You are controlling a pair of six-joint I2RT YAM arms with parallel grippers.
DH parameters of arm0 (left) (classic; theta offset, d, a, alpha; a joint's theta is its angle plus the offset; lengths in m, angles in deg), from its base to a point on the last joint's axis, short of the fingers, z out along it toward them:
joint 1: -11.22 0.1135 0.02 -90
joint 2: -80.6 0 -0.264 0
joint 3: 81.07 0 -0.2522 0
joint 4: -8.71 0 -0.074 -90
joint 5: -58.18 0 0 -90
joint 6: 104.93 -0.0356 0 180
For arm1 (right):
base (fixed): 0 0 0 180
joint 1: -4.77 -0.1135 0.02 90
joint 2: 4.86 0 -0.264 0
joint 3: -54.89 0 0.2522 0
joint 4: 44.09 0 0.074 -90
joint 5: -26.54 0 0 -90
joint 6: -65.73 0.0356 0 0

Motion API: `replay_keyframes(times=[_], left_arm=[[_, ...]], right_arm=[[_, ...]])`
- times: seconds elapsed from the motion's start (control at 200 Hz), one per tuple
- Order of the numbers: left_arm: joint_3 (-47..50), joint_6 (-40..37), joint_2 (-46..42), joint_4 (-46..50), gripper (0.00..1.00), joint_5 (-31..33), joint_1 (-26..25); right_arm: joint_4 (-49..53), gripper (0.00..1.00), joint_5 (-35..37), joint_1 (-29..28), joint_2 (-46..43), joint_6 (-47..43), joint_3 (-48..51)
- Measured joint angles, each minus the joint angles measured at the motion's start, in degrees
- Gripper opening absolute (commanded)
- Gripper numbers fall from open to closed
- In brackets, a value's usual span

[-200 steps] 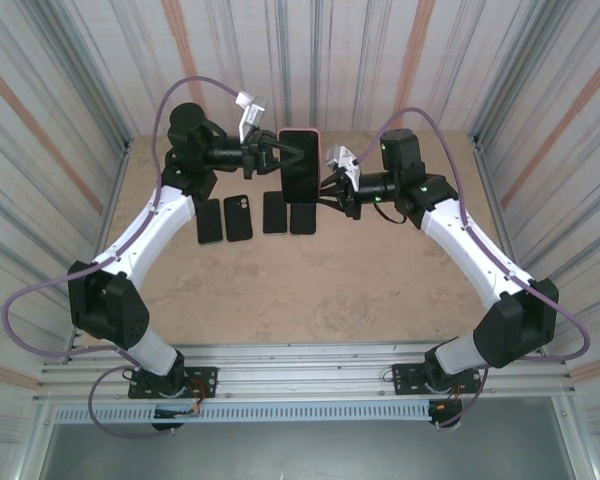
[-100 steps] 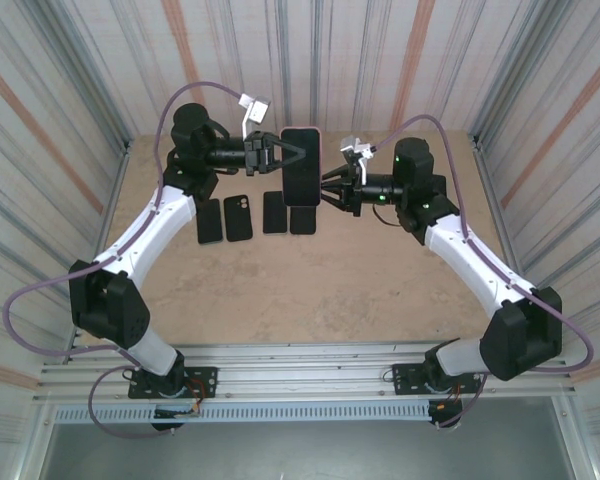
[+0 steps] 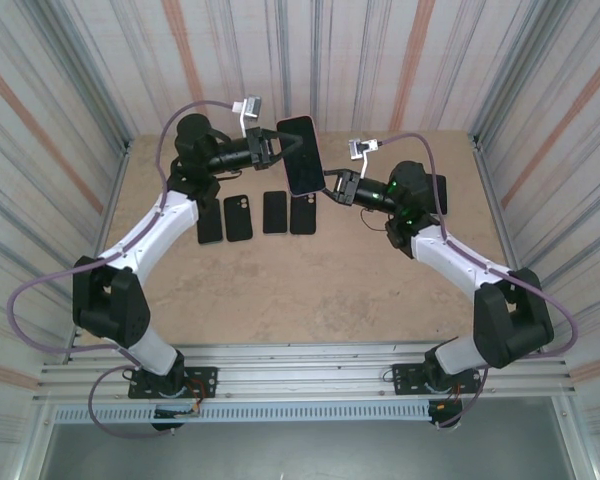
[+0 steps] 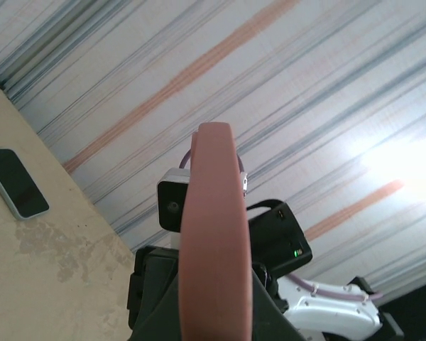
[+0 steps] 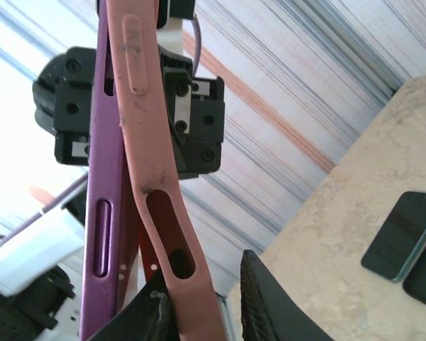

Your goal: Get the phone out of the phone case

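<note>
Case [image 5: 143, 135] bowed off phone [image 5: 103, 142] edge; right-wrist close-up

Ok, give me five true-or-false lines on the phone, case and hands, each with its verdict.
1. The phone is held up above the table. True.
2. More phones lie on the table. True.
3. The case is blue. False: it is pink.
4. The case is fully off. False: its lower edge bows away from the phone, but higher up it sits against it.
5. The left hand rests on the table. False: it is raised, gripping the phone.
</note>
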Motion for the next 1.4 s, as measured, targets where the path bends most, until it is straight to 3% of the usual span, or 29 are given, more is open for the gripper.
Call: replay_keyframes(times=[0.261,0.586,0.962,1.398], left_arm=[[1.75,4.83,0.09,-1.33,0.12,3.08,0.28],[4.07,7.69,1.68,-0.42,0.29,6.67,0.28],[4.94,9.03,1.86,3.39,0.67,11.19,-0.22],[11.19,12.15,-5.81,11.1,0.69,21.92,-4.7]], right_arm=[[-6.97,0.08,4.28,-1.01,0.7,10.21,2.45],[-9.33,0.04,7.56,-1.66,1.18,17.29,4.35],[-10.38,0.03,11.74,-1.62,1.49,20.48,7.15],[-11.58,0.03,18.47,-1.62,4.81,20.41,7.28]])
